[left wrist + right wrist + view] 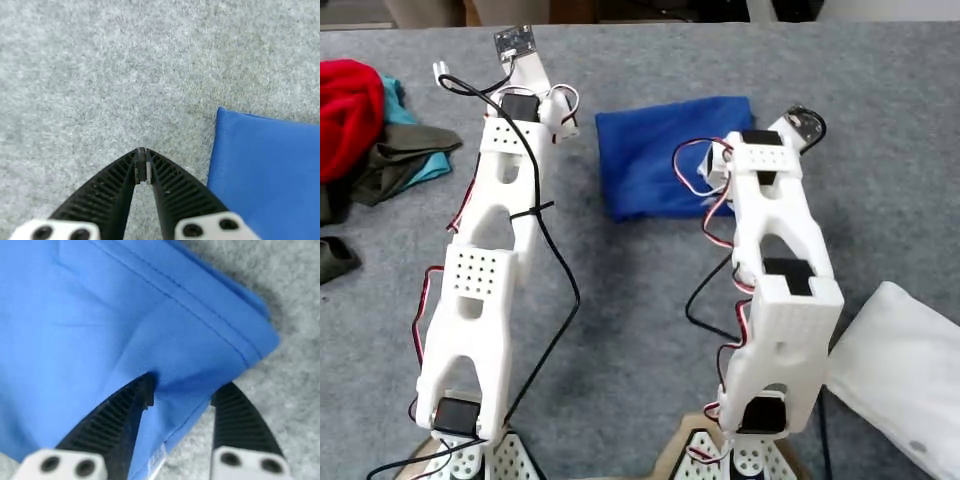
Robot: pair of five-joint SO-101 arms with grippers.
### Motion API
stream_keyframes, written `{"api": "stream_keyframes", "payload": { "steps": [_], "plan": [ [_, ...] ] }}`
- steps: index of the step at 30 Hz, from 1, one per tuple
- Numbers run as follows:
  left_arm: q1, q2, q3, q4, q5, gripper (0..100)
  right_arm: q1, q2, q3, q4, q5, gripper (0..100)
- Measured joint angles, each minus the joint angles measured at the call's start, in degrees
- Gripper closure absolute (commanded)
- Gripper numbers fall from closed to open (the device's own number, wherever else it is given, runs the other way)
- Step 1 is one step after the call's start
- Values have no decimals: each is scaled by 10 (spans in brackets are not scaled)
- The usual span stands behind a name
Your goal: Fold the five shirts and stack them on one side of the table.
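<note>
Folded blue shirt [655,160] lies on the table [880,120] between the arms, long axis roughly left-right; right hand [187,390] is nearer, spread wide astride a corner edge, left hand [141,167] pinched closed and empty over bare table just beside the opposite edge.

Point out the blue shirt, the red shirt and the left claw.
blue shirt [655,155], high view, middle of the folded cloth
red shirt [348,115], high view, top of the crumpled heap
left claw [141,165], left wrist view, where the shut tips meet
</note>
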Motion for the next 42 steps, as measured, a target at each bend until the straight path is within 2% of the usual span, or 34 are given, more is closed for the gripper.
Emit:
{"api": "stream_keyframes", "payload": {
  "steps": [6,21,25,36,42],
  "plan": [
    [0,0,0,0,0,976,0,1,-8,0,12,992],
    [0,24,0,0,0,976,11,-28,-8,29,74,994],
    [1,33,0,-5,0,976,62,-81,-8,71,86,994],
    [1,33,0,-5,0,976,272,-259,-8,203,193,994],
    [1,33,0,-5,0,976,387,-373,70,248,260,994]
  ]
}}
